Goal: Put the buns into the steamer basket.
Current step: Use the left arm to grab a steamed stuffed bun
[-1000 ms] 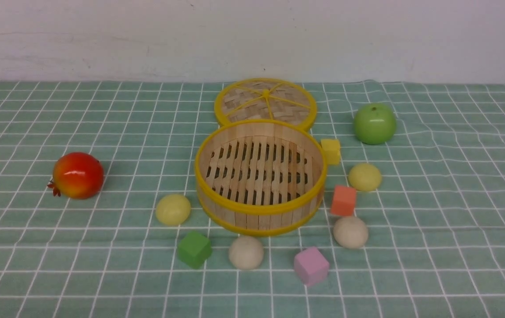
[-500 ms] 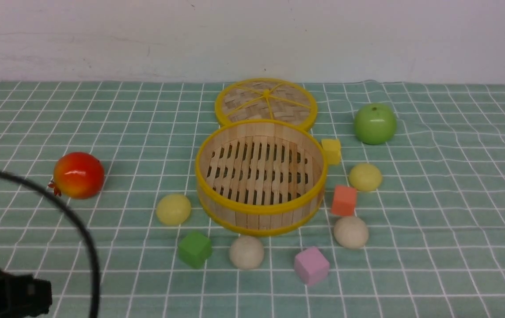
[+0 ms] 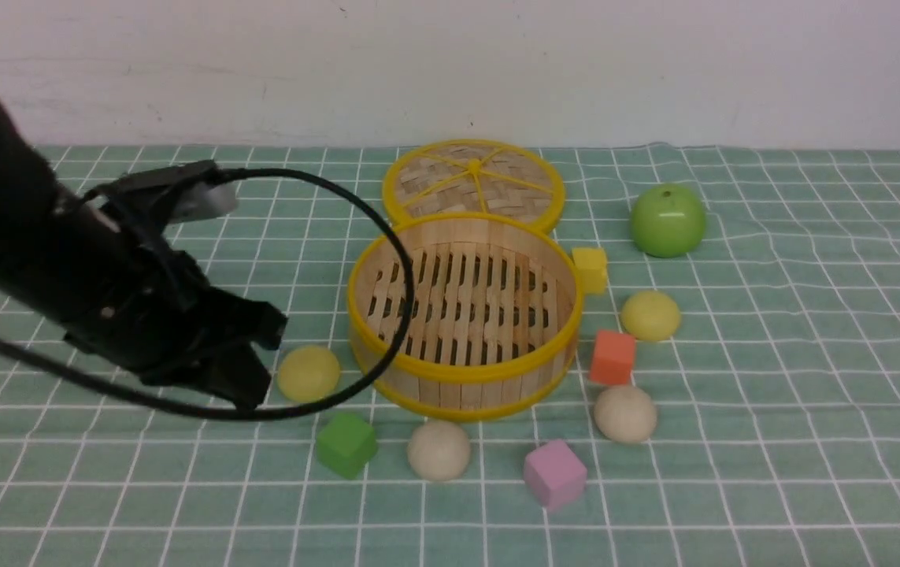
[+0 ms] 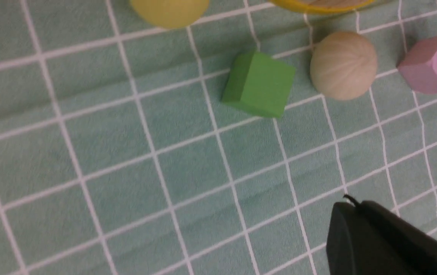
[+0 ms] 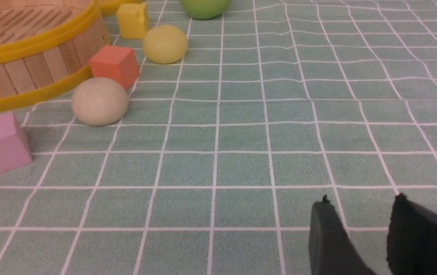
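Observation:
The steamer basket [image 3: 461, 370] stands mid-table and holds nothing. Four buns lie on the cloth around it: a pale yellow one [image 3: 308, 373] at its left, a beige one [image 3: 438, 450] in front, a beige one [image 3: 625, 413] at front right, a pale yellow one [image 3: 650, 316] at its right. My left gripper [image 3: 261, 362] hovers just left of the left yellow bun; its jaws look shut and empty in the left wrist view [image 4: 350, 206]. My right gripper [image 5: 361, 202] is open and empty, low over bare cloth, well apart from the beige bun [image 5: 99, 101].
The woven lid [image 3: 473, 183] lies behind the basket. A green apple [image 3: 668, 220] sits at back right. Cubes lie about: green [image 3: 347, 445], pink [image 3: 553, 474], orange [image 3: 612, 357], yellow [image 3: 590, 269]. A black cable [image 3: 387, 236] loops across the basket's left side.
My left arm has swung in from the lower left corner, up and forward, to beside the left yellow bun. It now hides the red fruit. The buns and basket have not moved.

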You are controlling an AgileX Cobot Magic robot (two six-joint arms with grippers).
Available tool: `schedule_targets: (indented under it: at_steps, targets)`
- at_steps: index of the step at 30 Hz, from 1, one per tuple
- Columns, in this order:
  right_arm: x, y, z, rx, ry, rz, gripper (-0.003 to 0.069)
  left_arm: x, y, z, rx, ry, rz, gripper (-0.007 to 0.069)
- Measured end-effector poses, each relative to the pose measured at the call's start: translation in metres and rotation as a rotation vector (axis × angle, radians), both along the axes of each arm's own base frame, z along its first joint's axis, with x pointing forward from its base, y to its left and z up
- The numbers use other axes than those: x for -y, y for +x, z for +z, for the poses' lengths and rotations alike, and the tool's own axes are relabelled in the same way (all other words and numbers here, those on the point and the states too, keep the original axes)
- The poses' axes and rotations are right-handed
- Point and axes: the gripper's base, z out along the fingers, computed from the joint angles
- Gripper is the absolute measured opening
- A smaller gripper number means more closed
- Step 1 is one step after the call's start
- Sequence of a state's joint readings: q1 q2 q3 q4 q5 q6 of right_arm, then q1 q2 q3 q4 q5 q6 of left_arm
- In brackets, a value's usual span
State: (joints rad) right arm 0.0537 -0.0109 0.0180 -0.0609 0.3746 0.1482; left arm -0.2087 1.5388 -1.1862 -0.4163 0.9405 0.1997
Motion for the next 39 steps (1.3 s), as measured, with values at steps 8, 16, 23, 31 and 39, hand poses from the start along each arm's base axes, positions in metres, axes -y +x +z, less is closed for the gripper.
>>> schedule_targets:
  at_steps: [8,16,23,31,39]
  targets:
    - [0.000,0.000,0.000,0.000,0.000,0.000,0.0240,0.026,0.050,-0.024,0.017,0.131,-0.069,-0.0013]
    - [0.000,0.000,0.000,0.000,0.000,0.000,0.0240,0.017,0.099,-0.036,0.039,0.153,0.004,0.0004]
    - [0.000,0.000,0.000,0.000,0.000,0.000,0.0240,0.016,0.120,-0.067,-0.016,0.228,-0.022,0.0185]
    - [0.000,0.000,0.000,0.000,0.000,0.000,0.0240,0.016,0.128,-0.077,0.017,0.250,-0.018,0.0288]
    - [0.000,0.000,0.000,0.000,0.000,0.000,0.0240,0.019,0.131,-0.094,-0.023,0.226,-0.009,0.0290]
